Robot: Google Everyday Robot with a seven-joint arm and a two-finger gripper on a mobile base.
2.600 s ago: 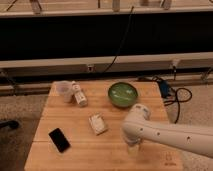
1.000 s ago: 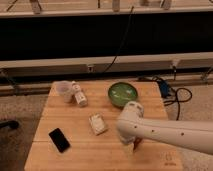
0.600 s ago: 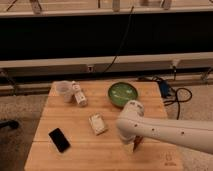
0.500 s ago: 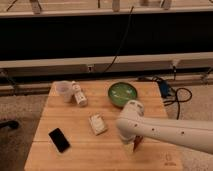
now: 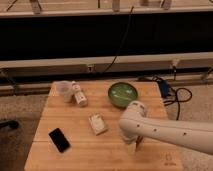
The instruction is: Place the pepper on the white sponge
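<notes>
The gripper [image 5: 132, 146] points down at the table [image 5: 75, 155], fingers spread; the pepper [image 5: 139, 142] shows as a red sliver right beside them; the sponge [image 5: 97, 124] lies left, apart.

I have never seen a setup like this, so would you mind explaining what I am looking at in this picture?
This is one camera view looking down on a wooden table. The white tube coming from the right is a robot arm. Its claw points down, open, near the table's front edge, right by a small red pepper that is partly hidden. Nothing looks held yet. Also on the table are a white sponge, a black phone, a clear cup, a white bottle and a green bowl.
</notes>
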